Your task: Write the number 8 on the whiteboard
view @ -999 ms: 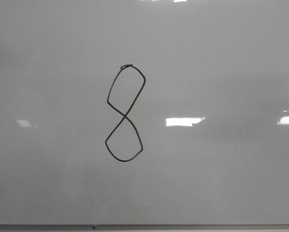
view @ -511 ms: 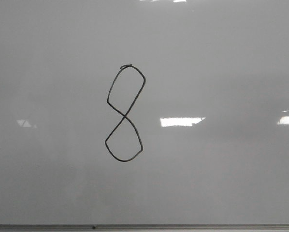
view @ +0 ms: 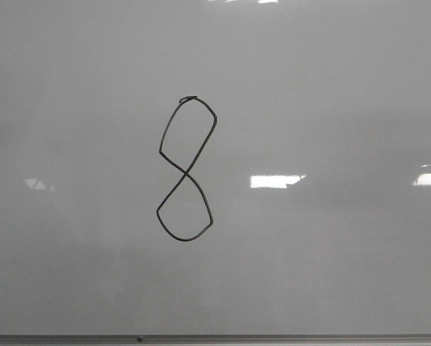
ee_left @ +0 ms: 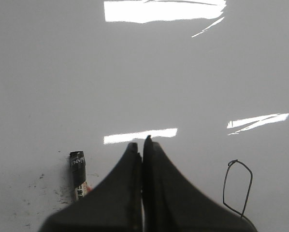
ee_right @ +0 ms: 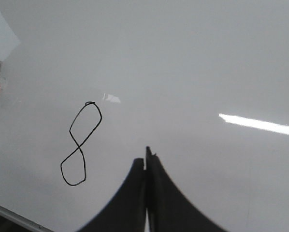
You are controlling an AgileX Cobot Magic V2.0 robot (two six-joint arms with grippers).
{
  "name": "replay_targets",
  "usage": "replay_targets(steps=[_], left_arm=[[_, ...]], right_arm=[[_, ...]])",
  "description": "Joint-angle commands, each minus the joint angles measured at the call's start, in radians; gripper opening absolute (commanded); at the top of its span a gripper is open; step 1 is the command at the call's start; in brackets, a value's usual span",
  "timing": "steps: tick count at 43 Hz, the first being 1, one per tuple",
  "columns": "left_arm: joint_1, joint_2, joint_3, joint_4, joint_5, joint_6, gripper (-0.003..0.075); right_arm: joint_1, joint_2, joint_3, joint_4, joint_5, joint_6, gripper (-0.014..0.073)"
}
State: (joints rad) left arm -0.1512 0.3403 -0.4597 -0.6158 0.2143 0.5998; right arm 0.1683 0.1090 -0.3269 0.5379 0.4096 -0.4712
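The number 8 (view: 186, 169) complete on the whiteboard (view: 331, 86), left gripper (ee_left: 142, 145) and right gripper (ee_right: 146, 157) both pressed together, empty.

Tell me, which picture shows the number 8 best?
The front view. The number 8 sits whole and straight-on, mid whiteboard. The right wrist view also shows all of it, but slanted and off to one side. The left wrist view shows only one loop; the rest is cut off behind the dark fingers.
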Motion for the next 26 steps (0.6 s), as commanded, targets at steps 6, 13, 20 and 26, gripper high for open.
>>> replay_targets(steps=[6,13,20,26], left_arm=[[-0.002,-0.016,0.011,0.229,-0.056,-0.232,-0.0019],[0.012,-0.103,0.103,0.509,-0.056,-0.539,-0.0019],[0.09,-0.232,0.21,0.503,-0.056,-0.537,-0.0019],[0.162,-0.33,0.296,0.505,-0.056,-0.536,-0.0019]], right_arm=[[-0.006,0.014,-0.025,0.019,-0.081,-0.004,-0.0057],[-0.006,0.014,-0.025,0.019,-0.081,-0.004,-0.0057],[-0.006,0.014,-0.025,0.019,-0.08,-0.004,-0.0057],[-0.006,0.014,-0.025,0.019,-0.08,-0.004,-0.0057]])
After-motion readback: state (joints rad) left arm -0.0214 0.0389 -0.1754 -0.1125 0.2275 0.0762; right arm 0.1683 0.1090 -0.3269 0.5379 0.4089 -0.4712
